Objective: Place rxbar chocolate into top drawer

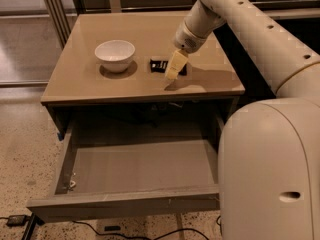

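The rxbar chocolate [160,64] is a small flat black wrapper with white lettering, lying on the cabinet top right of the bowl. My gripper [173,73] hangs over it with pale yellow fingers pointing down, covering the bar's right part. The top drawer [135,169] is pulled out wide below the cabinet top, its grey floor bare apart from a small bit at the front left corner.
A white bowl [115,54] stands on the cabinet top [100,86] left of the bar. My white arm reaches in from the upper right and my upper arm fills the lower right. Cables lie on the speckled floor in front of the drawer.
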`<state>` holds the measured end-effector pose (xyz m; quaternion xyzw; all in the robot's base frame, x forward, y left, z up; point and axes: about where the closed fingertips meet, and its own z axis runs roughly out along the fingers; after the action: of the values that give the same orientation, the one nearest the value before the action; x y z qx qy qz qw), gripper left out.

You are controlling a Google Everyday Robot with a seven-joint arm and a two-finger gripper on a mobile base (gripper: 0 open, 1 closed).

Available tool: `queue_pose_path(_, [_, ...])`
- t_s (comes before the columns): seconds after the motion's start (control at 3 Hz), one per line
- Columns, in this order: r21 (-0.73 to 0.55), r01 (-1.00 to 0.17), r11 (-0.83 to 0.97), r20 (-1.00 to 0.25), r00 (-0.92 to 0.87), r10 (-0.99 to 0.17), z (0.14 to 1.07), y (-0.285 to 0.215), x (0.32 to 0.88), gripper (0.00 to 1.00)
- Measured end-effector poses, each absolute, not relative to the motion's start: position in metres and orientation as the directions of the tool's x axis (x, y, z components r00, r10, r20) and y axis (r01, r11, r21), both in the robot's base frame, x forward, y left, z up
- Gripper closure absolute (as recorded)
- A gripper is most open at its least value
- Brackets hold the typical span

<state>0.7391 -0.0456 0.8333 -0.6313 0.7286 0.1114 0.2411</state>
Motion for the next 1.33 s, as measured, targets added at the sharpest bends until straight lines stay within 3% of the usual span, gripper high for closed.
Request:
queue_pose_path(0.67, [-0.126,-0.97,0.207,-0.493,-0.12,-0.862,0.8148,-0.0525,0.7567,0.0])
queue_pose_path(1.33, [-0.126,-0.97,0.207,-0.494,-0.12,-0.861,0.8144,-0.0523,0.7572,0.5])
